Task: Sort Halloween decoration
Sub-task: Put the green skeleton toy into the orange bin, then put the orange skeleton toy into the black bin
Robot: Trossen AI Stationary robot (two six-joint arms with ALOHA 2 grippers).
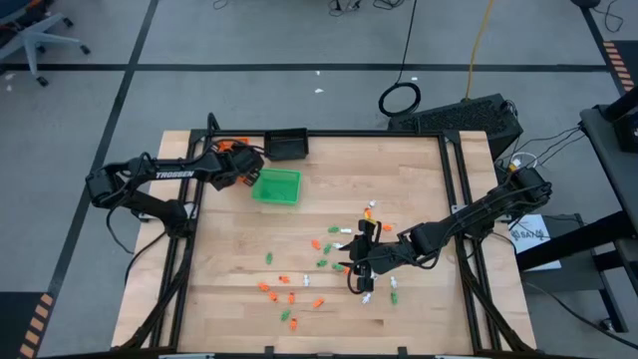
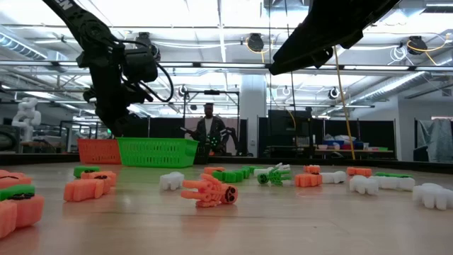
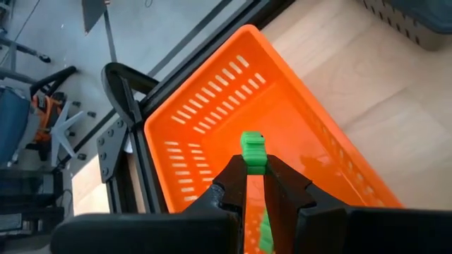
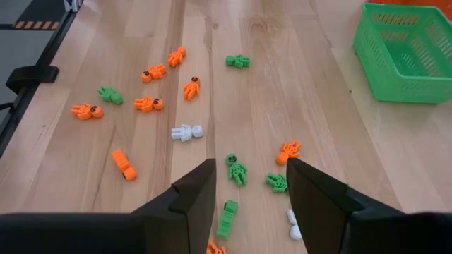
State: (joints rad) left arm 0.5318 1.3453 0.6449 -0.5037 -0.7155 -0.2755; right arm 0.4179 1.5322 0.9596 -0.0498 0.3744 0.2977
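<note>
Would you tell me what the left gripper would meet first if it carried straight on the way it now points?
Most likely the floor of the orange tray: the left gripper, shut on a green piece, points into it. Depth is hard to judge.

The room was brightly and evenly lit from overhead: in the low view long ceiling lights (image 2: 212,32) burned white and washed out the upper part, leaving both arms as dark silhouettes against them. The wooden bench (image 1: 419,189) looked evenly lit from above, with only soft, short shadows under the arms. Glossy highlights showed on the floor of the orange tray (image 3: 311,141) in the left wrist view. At table height the nearest pieces (image 2: 18,202) at the left edge were blurred, while the far room stayed fairly sharp. Both wrist views showed their own dark fingers soft and out of focus.
</note>
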